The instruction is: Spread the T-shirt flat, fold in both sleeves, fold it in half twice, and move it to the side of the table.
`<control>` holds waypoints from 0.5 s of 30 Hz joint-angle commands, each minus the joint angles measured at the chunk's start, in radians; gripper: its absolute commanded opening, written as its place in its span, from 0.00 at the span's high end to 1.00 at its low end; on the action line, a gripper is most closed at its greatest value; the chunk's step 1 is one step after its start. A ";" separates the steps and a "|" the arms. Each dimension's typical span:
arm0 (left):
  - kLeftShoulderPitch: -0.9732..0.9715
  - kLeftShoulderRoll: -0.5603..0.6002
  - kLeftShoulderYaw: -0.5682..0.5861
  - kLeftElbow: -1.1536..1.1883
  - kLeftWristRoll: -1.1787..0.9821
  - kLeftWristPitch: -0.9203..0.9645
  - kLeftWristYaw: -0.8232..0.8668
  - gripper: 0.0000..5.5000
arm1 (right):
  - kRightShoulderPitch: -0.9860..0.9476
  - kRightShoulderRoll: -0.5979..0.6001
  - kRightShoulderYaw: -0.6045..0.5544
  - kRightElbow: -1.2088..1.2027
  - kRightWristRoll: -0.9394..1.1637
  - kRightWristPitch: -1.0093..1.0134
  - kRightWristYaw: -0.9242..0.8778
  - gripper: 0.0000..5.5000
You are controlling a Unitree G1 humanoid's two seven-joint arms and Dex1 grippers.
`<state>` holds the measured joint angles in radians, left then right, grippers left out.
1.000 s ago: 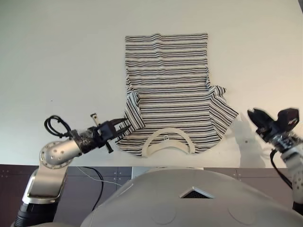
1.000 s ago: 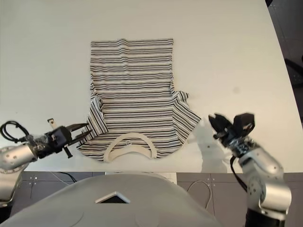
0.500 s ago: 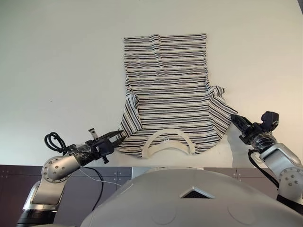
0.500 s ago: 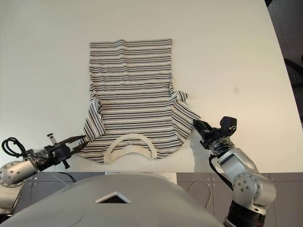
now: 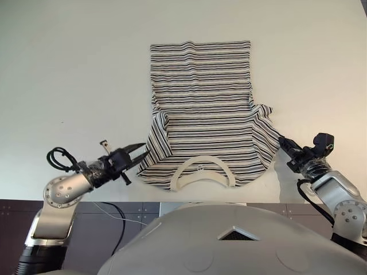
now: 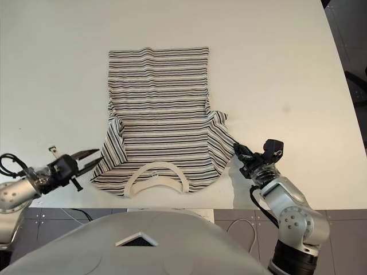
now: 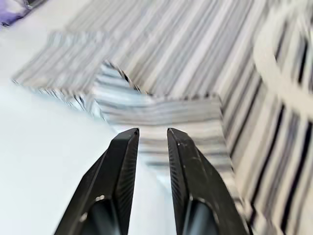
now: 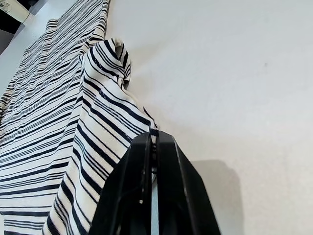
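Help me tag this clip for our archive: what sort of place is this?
Probably a robotics lab or test bench, not a home: a plain white table over a dark panelled floor, loose cables below its near edge, and a striped T-shirt laid out on it.

T-shirt (image 5: 200, 97) on table (image 5: 69, 69), collar (image 5: 203, 171) nearest.

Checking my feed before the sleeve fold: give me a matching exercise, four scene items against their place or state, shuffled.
1 left gripper
2 right gripper
3 collar
4 hem

A T-shirt edge nearest the robot
B open, beside the left sleeve
C T-shirt's far edge
D shut on the right sleeve tip

Pairs: 1-B, 2-D, 3-A, 4-C
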<state>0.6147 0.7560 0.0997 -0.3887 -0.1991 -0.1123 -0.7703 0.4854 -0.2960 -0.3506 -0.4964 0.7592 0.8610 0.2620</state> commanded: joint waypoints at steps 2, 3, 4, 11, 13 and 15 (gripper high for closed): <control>0.005 0.014 0.012 -0.186 -0.115 0.149 -0.021 0.81 | -0.043 -0.069 -0.016 0.025 -0.079 -0.052 0.000 0.98; -0.011 0.008 0.016 -0.211 -0.129 0.179 -0.009 0.81 | -0.039 -0.089 -0.001 0.009 -0.105 -0.073 0.017 0.98; -0.031 0.004 0.021 -0.224 -0.140 0.204 0.001 0.81 | -0.033 -0.106 0.016 -0.017 -0.125 -0.090 0.031 0.98; -0.059 -0.002 -0.006 -0.213 -0.064 0.210 0.010 0.81 | 0.017 -0.213 0.281 -0.229 -0.334 -0.223 0.116 0.98; -0.062 -0.002 -0.015 -0.213 -0.049 0.204 0.005 0.81 | 0.029 -0.229 0.340 -0.251 -0.387 -0.248 0.122 0.98; -0.069 0.002 -0.022 -0.208 -0.038 0.198 -0.003 0.81 | 0.024 -0.229 0.392 -0.251 -0.431 -0.266 0.121 0.98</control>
<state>0.5560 0.7545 0.0840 -0.6021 -0.2584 0.1004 -0.7631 0.5166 -0.5148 -0.0031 -0.7368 0.3702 0.6119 0.3836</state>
